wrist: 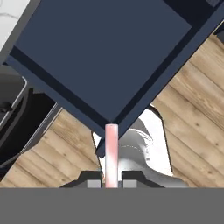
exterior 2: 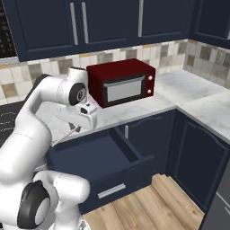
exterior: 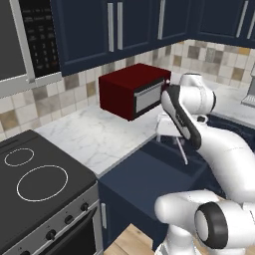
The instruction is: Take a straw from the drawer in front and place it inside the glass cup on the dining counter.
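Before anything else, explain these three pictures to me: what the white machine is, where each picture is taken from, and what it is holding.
The white machine is a robot arm with a two-finger hand, standing in a kitchen. Two pictures come from cameras behind the arm, one to its left and one to its right. The third looks down from the hand itself. Below the hand is a pulled-out navy drawer, set into a white marble counter. A red toaster oven stands on that counter and a black stove sits beside it. The hand is shut on a thin straw, which looks pale pink in the hand picture and hangs above the drawer.
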